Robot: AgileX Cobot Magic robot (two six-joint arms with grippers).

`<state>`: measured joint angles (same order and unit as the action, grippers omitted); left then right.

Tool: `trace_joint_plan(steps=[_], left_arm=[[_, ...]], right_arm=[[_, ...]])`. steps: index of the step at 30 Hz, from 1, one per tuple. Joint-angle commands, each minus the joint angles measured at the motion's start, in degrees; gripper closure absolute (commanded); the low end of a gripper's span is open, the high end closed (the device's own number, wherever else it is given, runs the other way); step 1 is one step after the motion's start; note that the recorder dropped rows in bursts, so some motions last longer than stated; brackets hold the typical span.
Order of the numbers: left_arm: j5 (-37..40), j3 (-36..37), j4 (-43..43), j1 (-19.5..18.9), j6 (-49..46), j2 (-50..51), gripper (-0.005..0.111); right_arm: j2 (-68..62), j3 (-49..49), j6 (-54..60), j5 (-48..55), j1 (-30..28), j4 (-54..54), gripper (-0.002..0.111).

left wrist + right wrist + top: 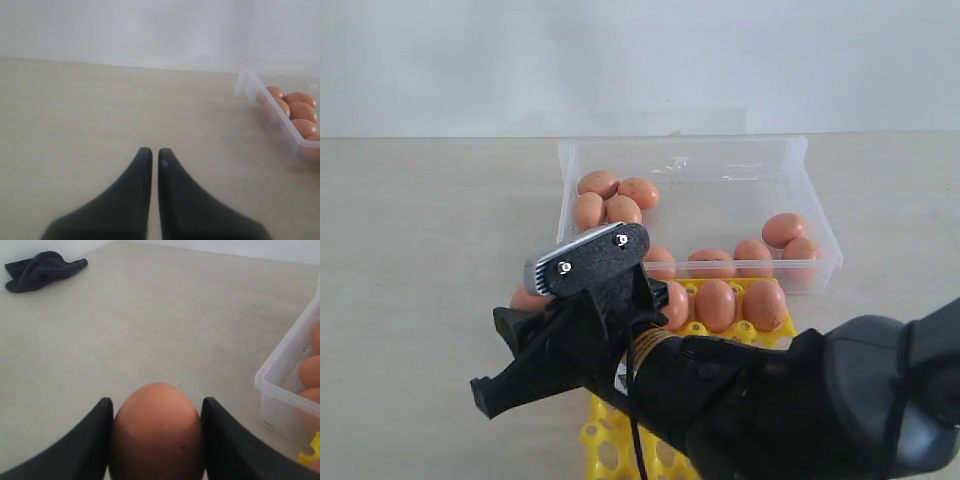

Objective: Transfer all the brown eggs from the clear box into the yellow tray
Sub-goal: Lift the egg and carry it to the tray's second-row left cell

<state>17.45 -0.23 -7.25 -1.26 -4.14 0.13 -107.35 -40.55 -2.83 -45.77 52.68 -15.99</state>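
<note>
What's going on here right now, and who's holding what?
The right gripper is closed on one brown egg, held above the table beside the clear box. The yellow tray already has at least three eggs in its far row, and several more lie in the box. The left gripper is shut and empty over bare table.

This looks like a robotics test bench in a lab. A bulky black jointed robot arm (840,400) reaches over a wide, pale beige matte counter (420,250) backed by a plain white wall (640,60). The props are few and plain: smooth oval brown eggs (638,192) in a shallow clear plastic box (720,165), a bright yellow plastic lattice tray (602,440), and a crumpled dark grey cloth (42,270) lying near the wall.
</note>
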Motion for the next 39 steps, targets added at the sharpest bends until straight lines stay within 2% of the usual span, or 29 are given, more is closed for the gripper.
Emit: trace_joint_plan(steps=[1, 3, 5, 12, 27, 30, 36, 39], left_arm=[[-0.75, 0.23, 0.21, 0.20, -0.24, -0.13, 0.103], [-0.75, 0.23, 0.21, 0.20, -0.24, -0.13, 0.103], [-0.75, 0.23, 0.21, 0.20, -0.24, -0.13, 0.103], [-0.75, 0.23, 0.21, 0.20, -0.24, -0.13, 0.103], [-0.75, 0.23, 0.21, 0.20, -0.24, -0.13, 0.103], [-0.75, 0.23, 0.21, 0.20, -0.24, -0.13, 0.103], [-0.75, 0.23, 0.21, 0.20, -0.24, -0.13, 0.103], [-0.75, 0.23, 0.21, 0.20, -0.24, -0.13, 0.103]], right_arm=[[2.53, -0.07, 10.00, -0.56, 1.83, -12.84, 0.109], [3.53, -0.07, 16.94, 1.17, 2.20, -23.82, 0.109], [3.67, 0.22, 21.10, 2.35, 2.20, -30.23, 0.109], [3.67, 4.71, 19.00, 3.08, 3.31, -27.82, 0.109], [-0.60, 5.11, 19.29, 2.67, 3.31, -27.57, 0.107], [-0.60, 5.11, 19.29, 2.56, 3.31, -27.58, 0.100], [-0.60, 5.11, 19.19, 2.69, 3.31, -27.58, 0.072], [-0.60, 5.11, 19.58, 2.69, 3.31, -27.58, 0.064]])
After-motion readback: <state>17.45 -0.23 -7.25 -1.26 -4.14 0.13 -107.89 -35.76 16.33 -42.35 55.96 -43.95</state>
